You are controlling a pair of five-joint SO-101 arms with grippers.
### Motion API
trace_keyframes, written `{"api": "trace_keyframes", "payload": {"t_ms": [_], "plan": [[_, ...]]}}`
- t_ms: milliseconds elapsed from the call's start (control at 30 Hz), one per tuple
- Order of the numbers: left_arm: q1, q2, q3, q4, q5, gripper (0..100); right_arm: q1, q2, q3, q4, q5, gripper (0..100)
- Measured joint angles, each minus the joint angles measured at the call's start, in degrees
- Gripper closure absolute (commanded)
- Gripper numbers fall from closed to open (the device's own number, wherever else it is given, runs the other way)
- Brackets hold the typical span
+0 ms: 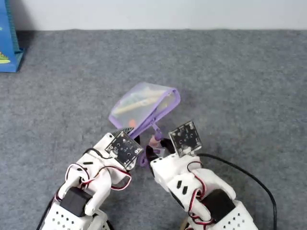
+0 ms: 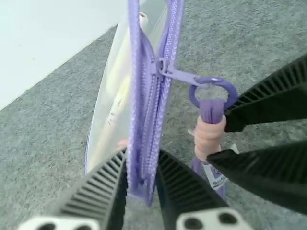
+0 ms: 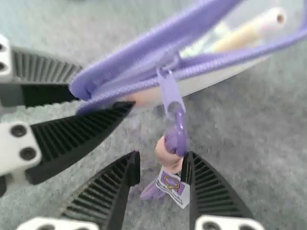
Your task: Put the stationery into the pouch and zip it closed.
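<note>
The clear purple-trimmed pouch (image 1: 144, 105) is being held above the middle of the grey surface (image 1: 240, 72), with stationery (image 3: 249, 28) showing through its side. The left pincer (image 2: 141, 189) is clamping the pouch's near end, its fingers pressing on either side of the zip. The right pincer (image 3: 160, 187) is sitting partly open, its fingers straddling the pink charm (image 3: 167, 149) that is hanging from the zip pull (image 3: 170, 96). The zip is lying closed between the slider and the clamped end, and gaping beyond it. A blue box (image 1: 7, 45) is standing at the far left corner.
</note>
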Motion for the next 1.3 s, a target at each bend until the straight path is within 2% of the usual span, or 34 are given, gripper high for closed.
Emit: {"api": "trace_keyframes", "payload": {"t_ms": [167,267,533,733,1100,1300], "plan": [[0.00,0.00,0.00,0.00,0.00,99,-0.09,-0.97,0.09,0.09,0.00,85.1],[0.00,0.00,0.00,0.00,0.00,99,0.09,-0.97,1.93,-3.52,0.00,85.2],[0.00,0.00,0.00,0.00,0.00,99,5.36,-0.97,5.71,-9.32,0.00,85.3],[0.00,0.00,0.00,0.00,0.00,99,5.36,-0.97,5.71,-10.37,0.00,97.0],[0.00,0.00,0.00,0.00,0.00,99,5.36,-0.97,5.71,-10.55,0.00,99.1],[0.00,0.00,0.00,0.00,0.00,99,12.13,-0.97,2.73,-7.56,0.00,99.1]]}}
